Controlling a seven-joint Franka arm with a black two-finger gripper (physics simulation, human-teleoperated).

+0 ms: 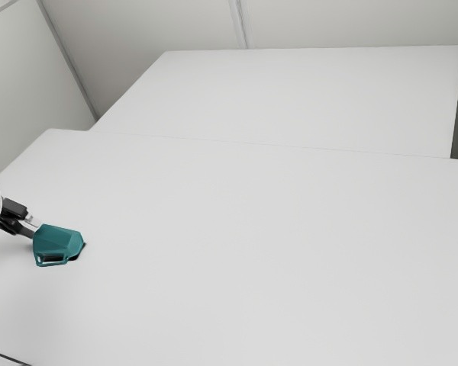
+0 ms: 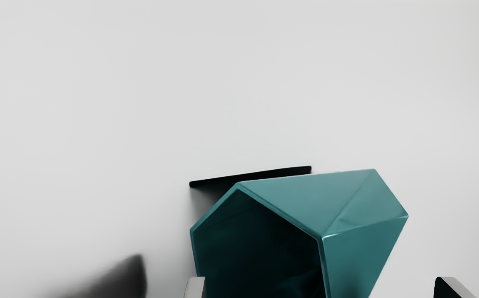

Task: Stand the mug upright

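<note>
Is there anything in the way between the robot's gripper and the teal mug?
No, nothing that I can see. The gripper is right by the mug, its jaws apart. Something black peeks out past the mug, but on the side away from the jaws.

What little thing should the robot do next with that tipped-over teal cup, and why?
Probably ease the jaws together, gently: the mug lies on its side between them, unheld, one jaw at its open rim and the other standing clear of it. Righting it likely needs a grip first.
</note>
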